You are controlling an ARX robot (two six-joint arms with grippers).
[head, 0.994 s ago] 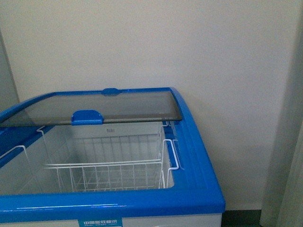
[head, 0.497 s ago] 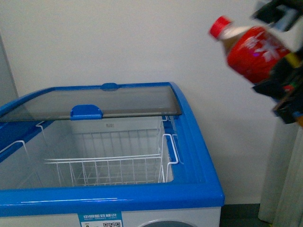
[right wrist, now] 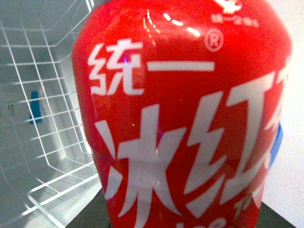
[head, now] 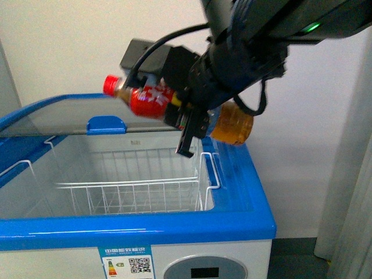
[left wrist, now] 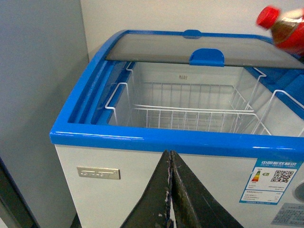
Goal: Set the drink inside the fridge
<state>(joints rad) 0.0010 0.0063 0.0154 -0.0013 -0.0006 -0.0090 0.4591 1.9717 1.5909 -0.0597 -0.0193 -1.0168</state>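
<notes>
The drink [head: 148, 100] is a clear bottle with a red cap, a red label with white lettering and brown liquid. My right gripper [head: 187, 113] is shut on its middle and holds it nearly level above the fridge's open right half, cap pointing left. The fridge [head: 133, 224] is a white chest with a blue rim. Its glass lid [head: 58, 119] with a blue handle is slid to the back. The label fills the right wrist view [right wrist: 185, 118]. My left gripper [left wrist: 170, 154] is shut and empty, in front of the fridge's front wall [left wrist: 142, 175]. The drink's cap [left wrist: 268, 15] shows there too.
A white wire basket [head: 133, 195] hangs inside the fridge and shows in the right wrist view [right wrist: 42, 118]. A digital panel [head: 204, 271] and a sticker [head: 125, 263] are on the front wall. A grey cabinet side [left wrist: 38, 95] stands left of the fridge. A white wall is behind.
The right arm, out of view two seconds ago, has come in from the upper right and carried the drink left and down over the fridge's opening.
</notes>
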